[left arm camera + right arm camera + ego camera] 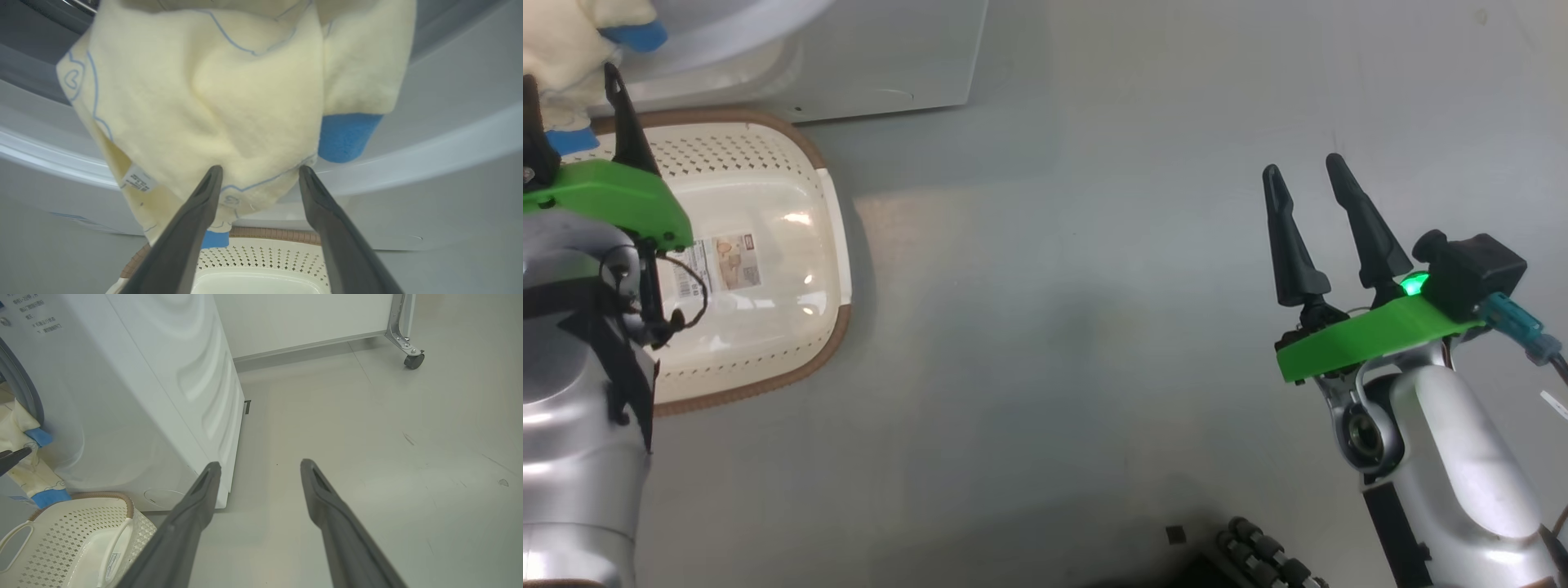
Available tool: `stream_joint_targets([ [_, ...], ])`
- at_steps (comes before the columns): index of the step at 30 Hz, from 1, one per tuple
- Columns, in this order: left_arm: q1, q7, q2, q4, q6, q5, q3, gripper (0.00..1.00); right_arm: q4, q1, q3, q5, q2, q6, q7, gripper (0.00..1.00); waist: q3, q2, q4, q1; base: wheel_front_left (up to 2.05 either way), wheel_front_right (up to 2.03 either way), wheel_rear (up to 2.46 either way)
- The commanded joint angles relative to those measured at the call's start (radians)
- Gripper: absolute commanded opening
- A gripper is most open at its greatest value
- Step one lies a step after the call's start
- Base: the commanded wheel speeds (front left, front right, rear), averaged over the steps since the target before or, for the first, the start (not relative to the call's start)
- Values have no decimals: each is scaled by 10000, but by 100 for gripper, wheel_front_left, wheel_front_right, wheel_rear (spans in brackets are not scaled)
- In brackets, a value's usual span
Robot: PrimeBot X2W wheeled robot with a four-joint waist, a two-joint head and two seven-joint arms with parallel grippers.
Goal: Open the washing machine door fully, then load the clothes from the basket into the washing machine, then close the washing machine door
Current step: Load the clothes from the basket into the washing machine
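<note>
Your left arm reaches up along the left edge of the head view. Your left gripper [260,169] points at the clothes [196,106] with its two dark fingers spread wide. The tips sit at the bundle's lower hem with pale yellow fabric showing between them, and the jaws are not pinched on it. Whether the tips actually touch the cloth, you cannot tell. Your right arm is raised at the lower right of the head view, and your right gripper [1303,167] hangs over the grey floor [1054,327], well apart from the machine and the laundry. Its fingers angle up and slightly left, with the jaws just as wide and holding nothing. The clothes hang out of the washing machine [163,396]. In the right wrist view they spill from the round opening and trail down the white front. One blue trim piece lies near the grey seal [30,396] and another just above the rim of the basket [735,151]. The basket stands on the floor close against the machine's front, below the hanging cloth. Its perforated walls and smooth bottom show, with a label [731,261] on the bottom and white handles [118,543] at its ends. How much of the bundle lies inside the drum is hidden.
</note>
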Motion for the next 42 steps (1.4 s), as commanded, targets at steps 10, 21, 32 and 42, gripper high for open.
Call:
stream_joint_targets([
  [10, -1411, 30, 588, 1473, 365, -263, 481, 100, -233, -46, 367, 222, -21, -29, -67, 100, 285, 0, -184, 0, 0, 0, 0],
  [21, -2277, -202, 777, 2539, 266, -565, 610, 100, -220, -91, 496, 291, -20, -29, -67, 100, 426, 0, -341, 0, 0, 0, 0],
  [32, -2970, -395, 854, 3166, -13, -714, 519, 20, -189, -77, 493, 263, -20, -29, -67, 100, 454, 0, -316, 0, 0, 0, 0],
  [42, -2663, -486, 863, 2912, -260, -817, 488, 0, -139, -107, 378, 246, -20, -29, -67, 100, 297, 0, -136, 0, 0, 0, 0],
])
